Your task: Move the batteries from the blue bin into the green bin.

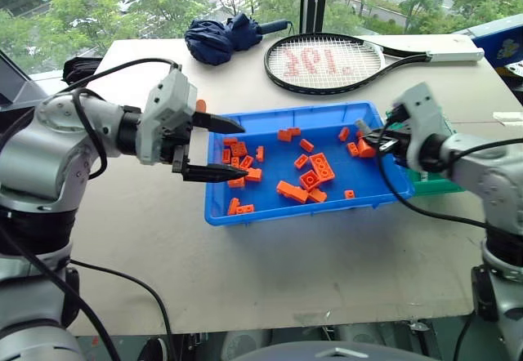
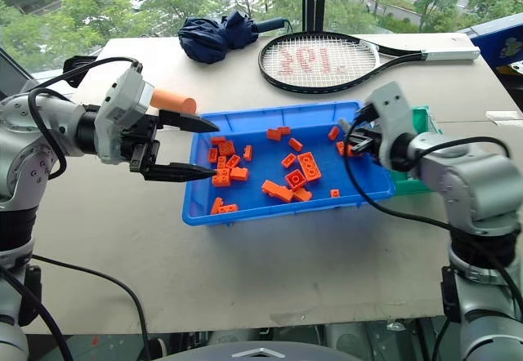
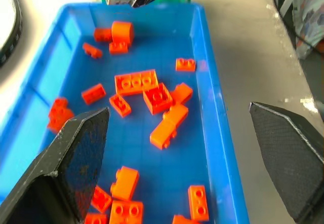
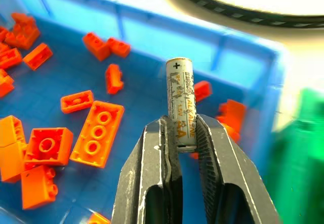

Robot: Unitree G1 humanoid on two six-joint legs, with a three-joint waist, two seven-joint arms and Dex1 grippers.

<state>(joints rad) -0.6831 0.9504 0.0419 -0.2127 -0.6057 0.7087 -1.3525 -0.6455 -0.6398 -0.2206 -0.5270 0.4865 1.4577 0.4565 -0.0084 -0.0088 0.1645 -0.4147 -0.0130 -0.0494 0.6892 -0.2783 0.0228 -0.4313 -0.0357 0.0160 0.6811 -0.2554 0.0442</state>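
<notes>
Head views: your right gripper hangs over the right end of the blue bin, just beside the green bin; your left gripper sits spread wide at the bin's left rim. Left wrist: both fingers wide apart, nothing between them (orange bricks below). Right wrist: jaws clamped on one battery, held above the bin.

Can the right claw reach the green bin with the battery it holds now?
Probably yes. The right claw, shut on the battery, hangs over the blue bin at the end beside the green bin, and nothing stands between them.
</notes>
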